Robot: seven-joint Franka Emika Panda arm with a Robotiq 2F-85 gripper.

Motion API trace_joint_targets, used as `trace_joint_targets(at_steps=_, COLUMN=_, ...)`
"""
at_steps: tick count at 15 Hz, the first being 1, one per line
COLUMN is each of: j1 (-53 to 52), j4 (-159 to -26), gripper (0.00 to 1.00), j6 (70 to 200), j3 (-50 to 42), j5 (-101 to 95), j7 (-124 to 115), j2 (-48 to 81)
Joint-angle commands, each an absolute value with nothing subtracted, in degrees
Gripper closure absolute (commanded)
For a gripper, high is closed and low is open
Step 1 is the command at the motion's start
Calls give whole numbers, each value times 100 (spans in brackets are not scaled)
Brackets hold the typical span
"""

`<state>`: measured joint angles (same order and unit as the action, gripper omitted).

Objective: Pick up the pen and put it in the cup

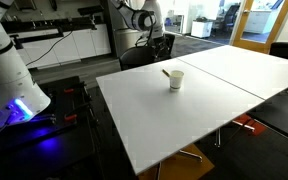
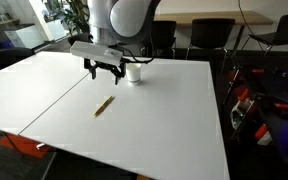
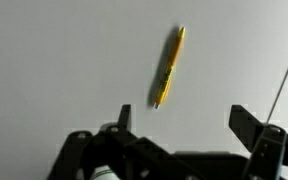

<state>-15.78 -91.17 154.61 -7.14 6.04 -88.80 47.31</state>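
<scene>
The pen (image 2: 102, 106) is a thin yellowish stick lying flat on the white table (image 2: 164, 120), nearer the camera than the cup (image 2: 134, 73). The cup is small, white and upright. My gripper (image 2: 105, 76) hangs open above the table, high up and roughly over the pen. In the wrist view the pen (image 3: 167, 67) lies ahead of my open, empty gripper (image 3: 184, 122), a little left of centre between the two fingers. In an exterior view the cup (image 1: 174, 80) stands mid-table with the pen (image 1: 166, 72) close behind it. My gripper is hard to make out there.
The table is two white tops joined at a seam (image 2: 54, 95). Dark chairs (image 2: 209, 40) stand along its far side. A thin line (image 3: 284, 70) crosses the right of the wrist view. Dark floor with red and blue-lit gear (image 1: 24, 115) lies beyond the table edge.
</scene>
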Motion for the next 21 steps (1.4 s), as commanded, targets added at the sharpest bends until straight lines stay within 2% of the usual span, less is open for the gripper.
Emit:
trace_joint_targets(at_steps=1, j1=-1652, j4=-8610, gripper=0, j6=15225, j3=-812, j5=689, j7=-9498, j2=5071)
trace_joint_targets(at_steps=13, j1=-1478, j4=-7081, gripper=0, j6=14510, j3=-663, j5=666, j7=-9861, j2=6312)
trace_joint_targets(at_steps=21, j1=-1444, j4=-6506, gripper=0, j6=14292, j3=-644, j5=628, j7=-10209, j2=6815)
